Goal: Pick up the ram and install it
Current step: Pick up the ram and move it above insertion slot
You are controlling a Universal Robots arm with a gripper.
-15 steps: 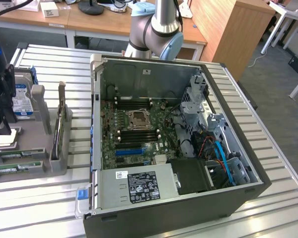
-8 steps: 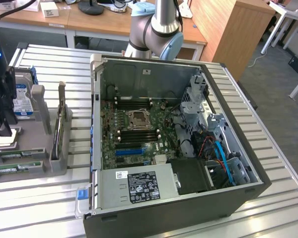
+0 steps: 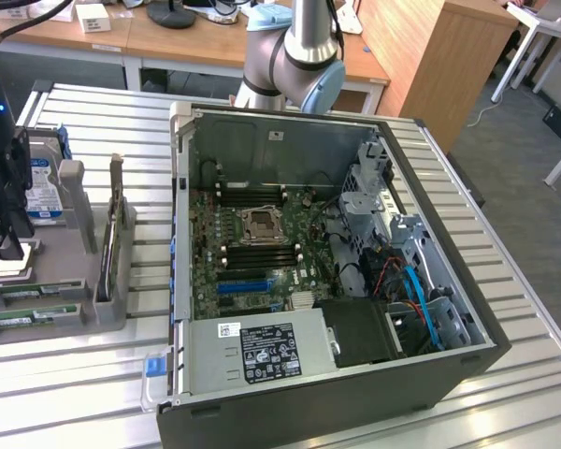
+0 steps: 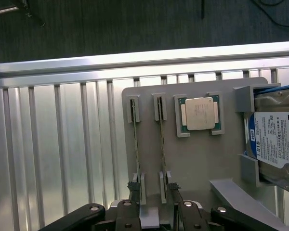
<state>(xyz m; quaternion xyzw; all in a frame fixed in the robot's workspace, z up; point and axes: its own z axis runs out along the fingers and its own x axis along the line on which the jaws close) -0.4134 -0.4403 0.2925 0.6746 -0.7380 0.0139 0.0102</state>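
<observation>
Ribbed brushed-metal table (image 4: 53,159); matt grey plastic holder (image 4: 192,159); shiny metal CPU (image 4: 200,113).

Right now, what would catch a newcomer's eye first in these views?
The open computer case, motherboard bared, lies in the middle of the ribbed table. On the exterior view's left a grey fixture holds two ram sticks on edge, a silver CPU chip and a hard drive. The open claw hovers over one end of the ram sticks.

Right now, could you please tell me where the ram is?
The ram, two sticks on edge, stands in the grey holder next to the CPU, at the exterior view's left beside the open computer case.
</observation>
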